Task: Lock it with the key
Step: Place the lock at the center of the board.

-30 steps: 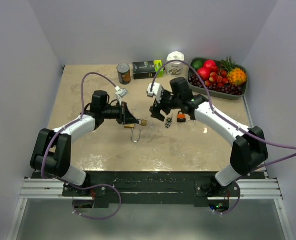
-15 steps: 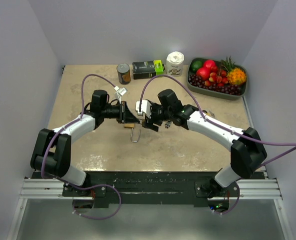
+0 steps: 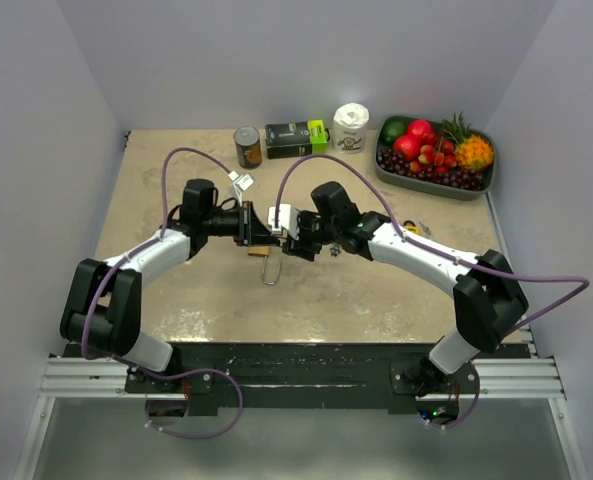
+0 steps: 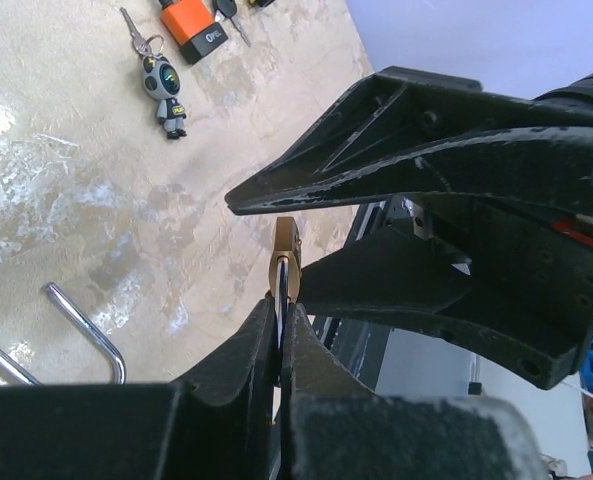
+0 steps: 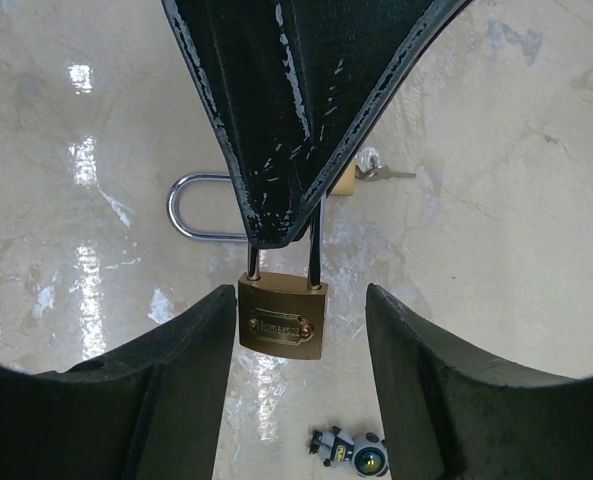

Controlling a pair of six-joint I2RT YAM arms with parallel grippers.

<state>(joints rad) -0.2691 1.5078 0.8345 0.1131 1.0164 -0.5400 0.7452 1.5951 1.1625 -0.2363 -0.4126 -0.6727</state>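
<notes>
My left gripper [image 4: 281, 312] is shut on the shackle of a small brass padlock [image 5: 282, 318] and holds it well above the table; its edge shows in the left wrist view [image 4: 286, 258]. My right gripper [image 5: 298, 300] is open, with one finger on each side of the padlock's body, not touching it. In the top view the two grippers meet at mid-table, left gripper [image 3: 261, 236] against right gripper [image 3: 284, 241]. A key on a small robot keychain [image 4: 166, 85] lies on the table, and also shows in the right wrist view [image 5: 351, 448].
A second brass padlock with a long open shackle [image 5: 201, 208] lies on the table under the grippers, a key [image 5: 381, 172] beside it. An orange padlock [image 4: 191, 20] lies farther off. A can [image 3: 247, 146], a box [image 3: 296, 136], a white tub [image 3: 351, 126] and a fruit tray [image 3: 481, 185] stand at the back.
My right gripper has moved left from the keys to the padlock held by my left gripper and now brackets it. The left gripper has held still.
</notes>
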